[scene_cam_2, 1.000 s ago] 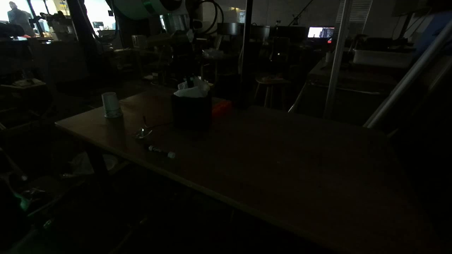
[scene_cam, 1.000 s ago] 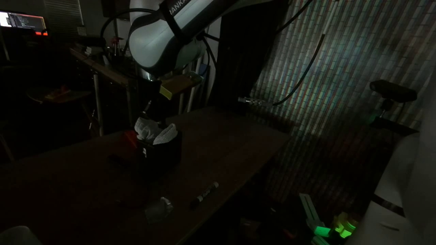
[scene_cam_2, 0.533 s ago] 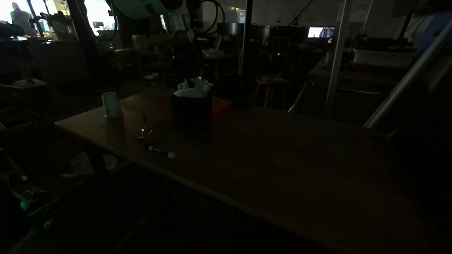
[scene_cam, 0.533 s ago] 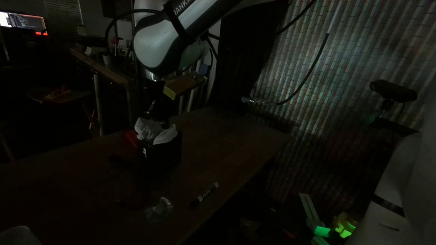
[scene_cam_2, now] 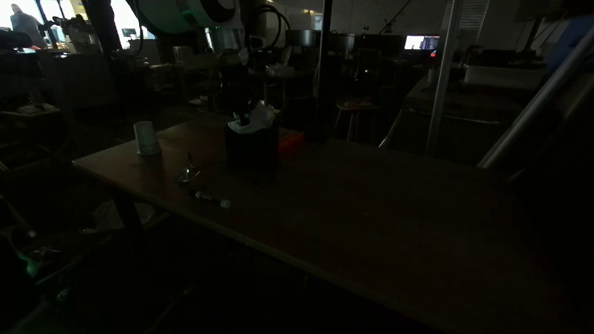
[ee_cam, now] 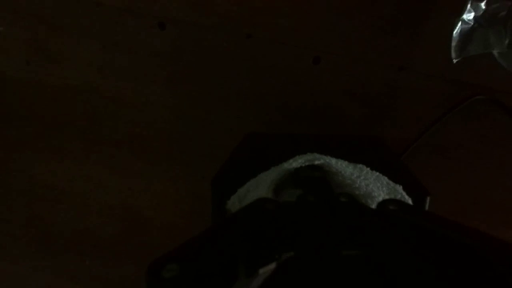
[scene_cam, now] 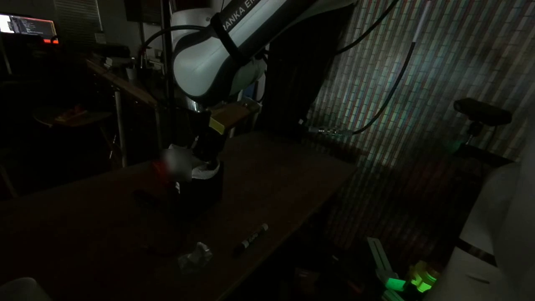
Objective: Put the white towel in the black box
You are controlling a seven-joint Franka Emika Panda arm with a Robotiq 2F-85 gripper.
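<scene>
The black box [scene_cam: 200,194] stands upright on the table, and it also shows in an exterior view [scene_cam_2: 250,150]. The white towel [scene_cam: 205,171] is bunched in the box's mouth, with part standing above the rim [scene_cam_2: 262,113]; one patch is blurred. In the wrist view the towel [ee_cam: 364,182] curves along the inside of the dark box [ee_cam: 288,144]. My gripper [ee_cam: 310,174] points down into the box mouth, its tips against the towel. The fingers look together, as one narrow dark shape [scene_cam_2: 242,118]. The picture is very dark, but the towel under the gripper shows.
A red object [scene_cam_2: 291,143] lies beside the box. A marker [scene_cam: 253,239] and crumpled clear plastic [scene_cam: 195,256] lie near the table edge. A thin cable [ee_cam: 436,124] runs by the box. A white cup [scene_cam_2: 146,138] stands at a table corner.
My gripper has moved down and sideways, rightward in an exterior view, into the box mouth. The towel part under it sits lower now. The box has not moved.
</scene>
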